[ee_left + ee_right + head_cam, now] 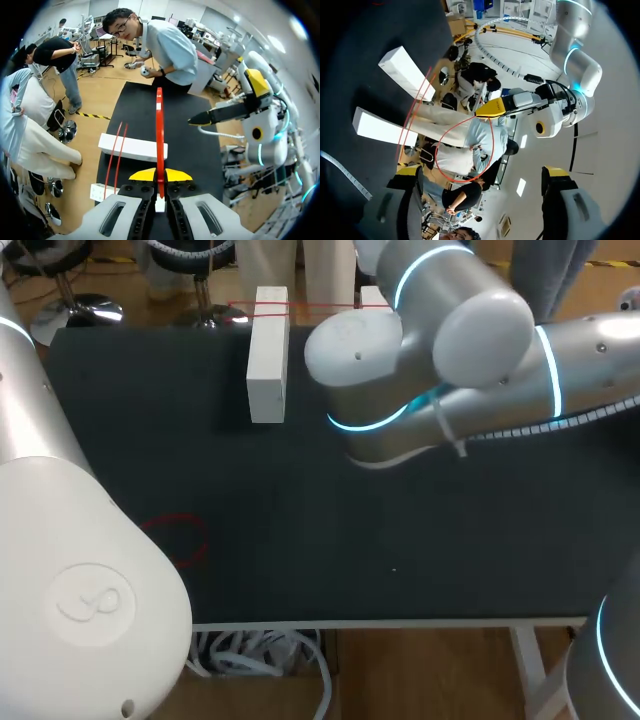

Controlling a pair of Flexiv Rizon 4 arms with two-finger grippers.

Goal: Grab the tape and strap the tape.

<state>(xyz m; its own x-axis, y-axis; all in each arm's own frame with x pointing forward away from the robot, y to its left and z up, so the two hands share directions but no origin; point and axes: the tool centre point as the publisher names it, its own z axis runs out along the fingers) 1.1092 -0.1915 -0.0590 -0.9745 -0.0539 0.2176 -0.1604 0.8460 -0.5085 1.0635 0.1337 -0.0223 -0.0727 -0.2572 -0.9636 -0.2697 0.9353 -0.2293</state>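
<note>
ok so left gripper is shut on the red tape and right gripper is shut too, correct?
No. The left gripper is shut on the red tape, but the right gripper is open: the right wrist view shows its yellow-tipped fingers wide apart.

A table (pixel 400 540) with a dark matte black top, a white front rail and legs.

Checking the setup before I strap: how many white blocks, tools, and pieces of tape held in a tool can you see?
White blocks: 2
Tools: 2, the left tool and the right tool
Red tape, pinched in the left tool: 1
Total: 5
</note>
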